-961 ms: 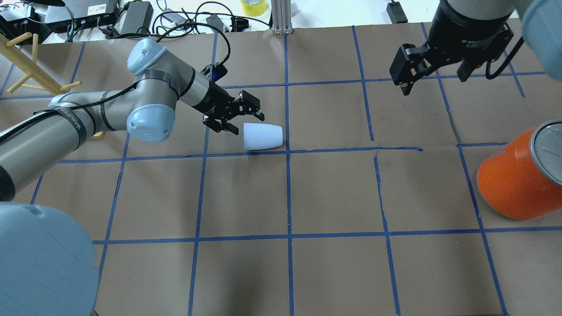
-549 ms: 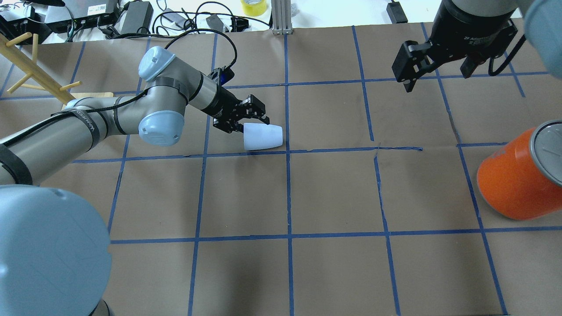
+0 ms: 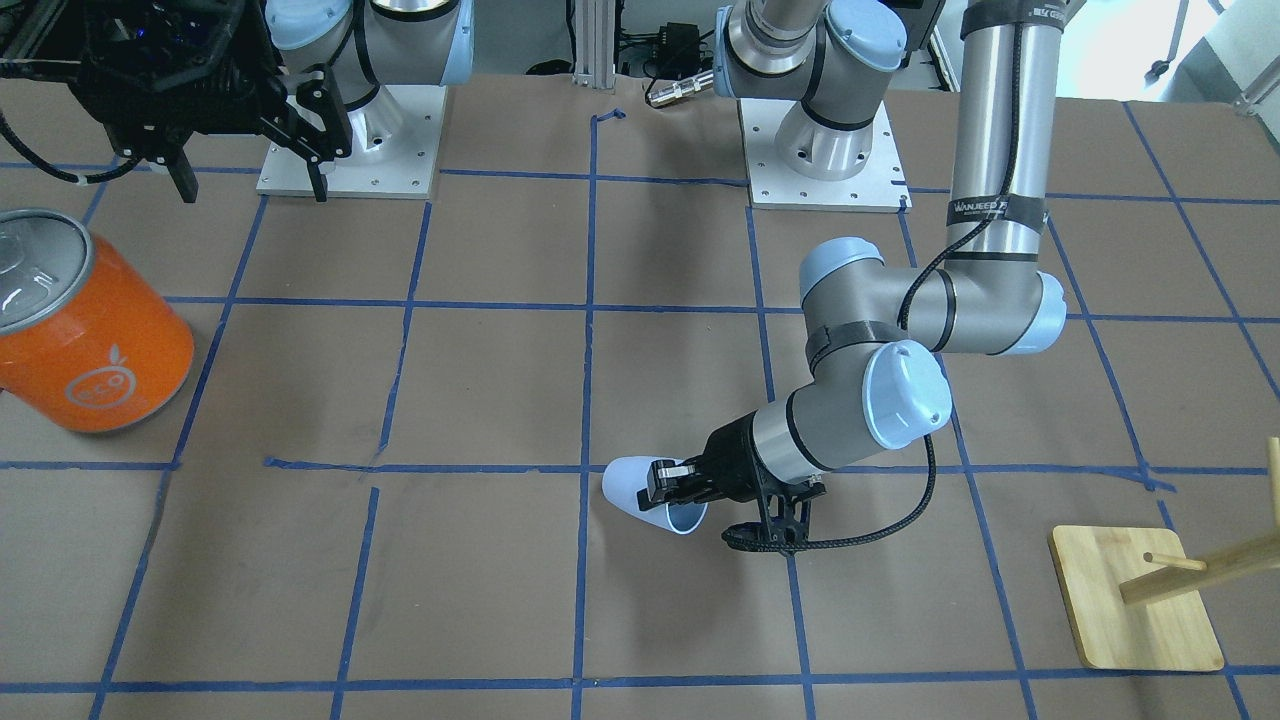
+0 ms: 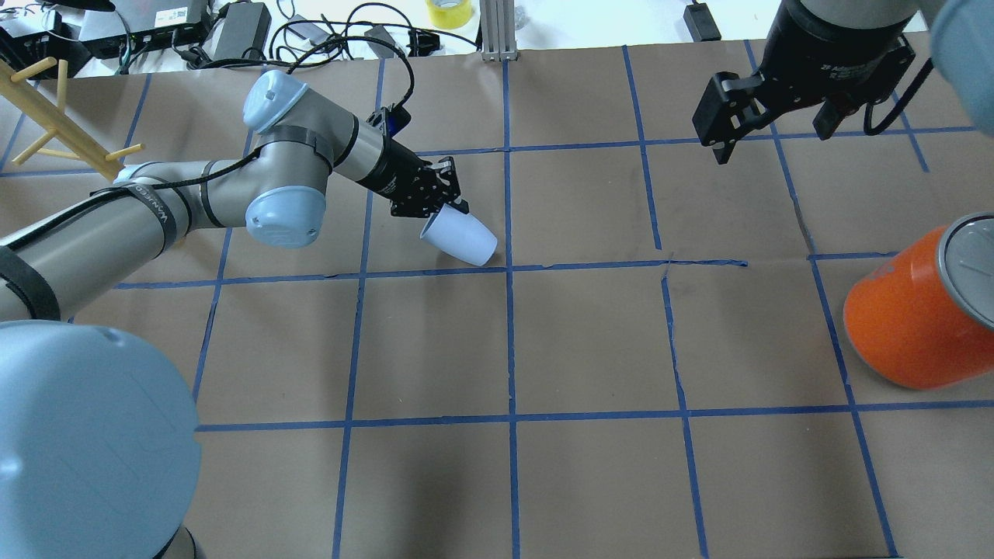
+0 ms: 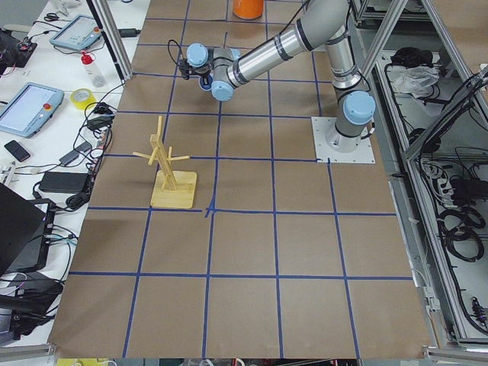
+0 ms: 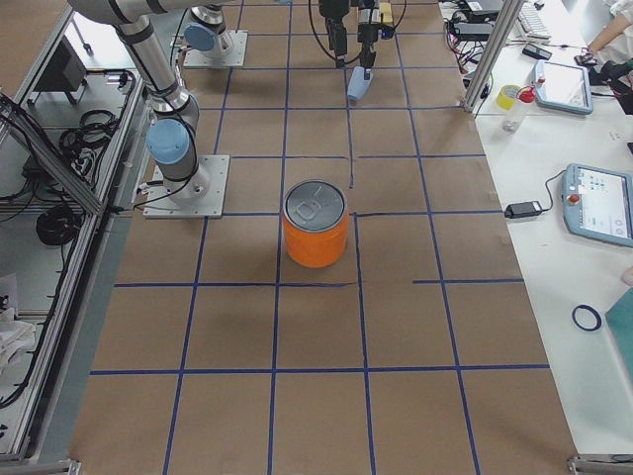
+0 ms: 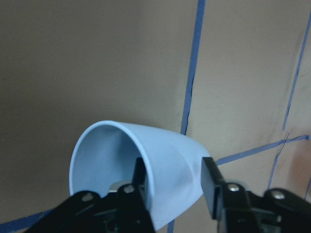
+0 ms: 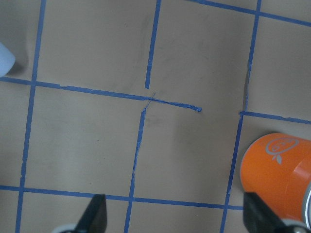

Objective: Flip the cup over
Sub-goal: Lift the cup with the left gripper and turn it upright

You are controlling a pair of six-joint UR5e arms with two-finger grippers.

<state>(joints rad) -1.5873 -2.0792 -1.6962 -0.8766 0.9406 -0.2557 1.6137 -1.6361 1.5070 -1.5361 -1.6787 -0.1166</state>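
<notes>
The left gripper (image 4: 444,205) had clamped the cup (image 4: 460,237) by its rim, one finger inside, one outside. The cup sat tilted just beside the middle blue tape line. The wooden stand (image 3: 1135,600) stood off to its left. A wide stretch of brown table (image 4: 590,349) lay between the cup and the orange can (image 4: 908,318) at the right edge. Above that side the right gripper (image 4: 772,147) hung spread wide.

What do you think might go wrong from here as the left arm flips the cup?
1. The left gripper pinches the cup only by its thin rim wall, one finger inside; the smooth cup may slip or swing.
2. The cup is tilted, its closed end low near the table; it might scrape the paper or catch the tape.
</notes>
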